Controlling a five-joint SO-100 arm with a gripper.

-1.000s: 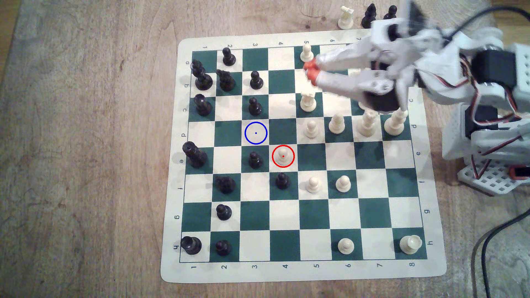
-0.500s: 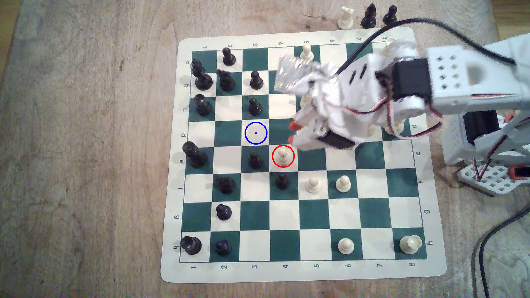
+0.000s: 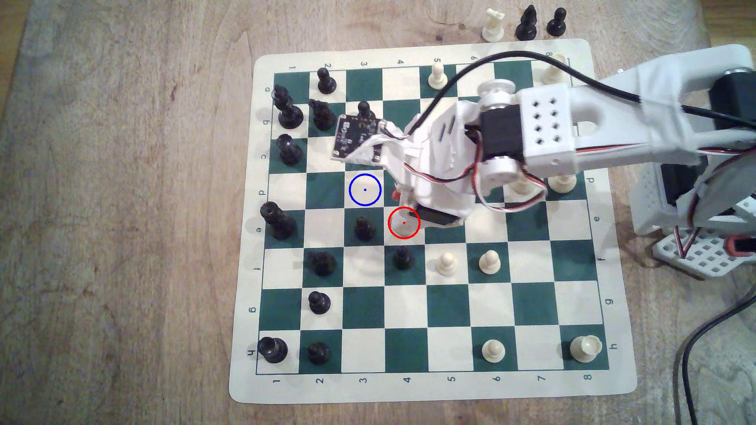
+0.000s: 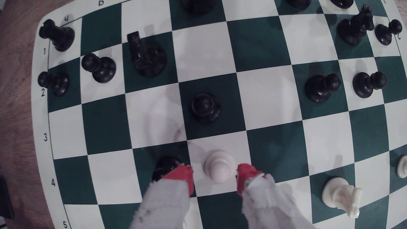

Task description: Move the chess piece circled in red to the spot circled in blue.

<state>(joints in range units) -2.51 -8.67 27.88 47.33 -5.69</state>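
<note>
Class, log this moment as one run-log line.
phase: pre-grasp | gripper: open, red tips either side of cream pawn | pawn: standing, red-ringed square | blue-ringed square: vacant

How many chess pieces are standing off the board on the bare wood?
3, in a row on the table beyond the board's top edge in the exterior view: a cream knight, a taller black piece, a black pawn. The arm may hide others.

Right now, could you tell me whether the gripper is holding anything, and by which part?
Nothing is held yet. The gripper is open, its red fingertips on either side of the cream pawn at head height, with visible gaps on both sides.
</note>
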